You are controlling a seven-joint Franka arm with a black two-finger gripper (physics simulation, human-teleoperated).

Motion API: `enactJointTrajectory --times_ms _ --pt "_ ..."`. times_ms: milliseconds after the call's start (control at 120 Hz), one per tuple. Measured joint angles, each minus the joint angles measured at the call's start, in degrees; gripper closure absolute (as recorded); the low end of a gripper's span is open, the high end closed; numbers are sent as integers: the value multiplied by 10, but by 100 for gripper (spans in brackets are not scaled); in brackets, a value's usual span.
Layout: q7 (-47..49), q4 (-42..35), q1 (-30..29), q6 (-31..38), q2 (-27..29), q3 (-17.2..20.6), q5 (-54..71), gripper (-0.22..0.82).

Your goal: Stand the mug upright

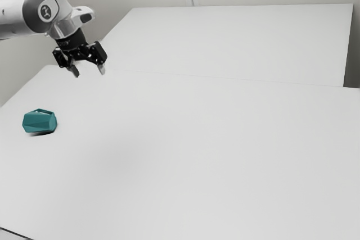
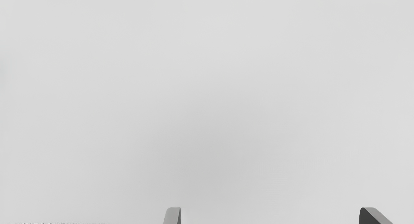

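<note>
A teal faceted mug lies on its side on the white table, near the exterior view's left edge. My gripper hangs in the air above the table, apart from the mug and farther toward the exterior view's right. In the wrist view my gripper is open, its two fingertips wide apart with nothing between them.
The white tabletop stretches under and beyond the arm. A raised white panel or surface stands at the back. A thin dark line crosses the exterior view's lower left corner.
</note>
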State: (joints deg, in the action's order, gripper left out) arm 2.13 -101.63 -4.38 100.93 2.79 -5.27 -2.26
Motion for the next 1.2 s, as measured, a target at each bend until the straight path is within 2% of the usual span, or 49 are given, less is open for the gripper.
enactJointTrajectory --times_ms 192,292,458,850,1200 --pt "-99 -5 -143 22 -37 0 -56 0" --pt "-166 -1 -199 28 -66 -2 -92 0" --pt "-285 19 -218 32 -112 -3 -145 0" --pt "-496 84 -344 25 -219 -4 -201 0" --pt "-605 287 -418 -32 -388 -3 -232 0"
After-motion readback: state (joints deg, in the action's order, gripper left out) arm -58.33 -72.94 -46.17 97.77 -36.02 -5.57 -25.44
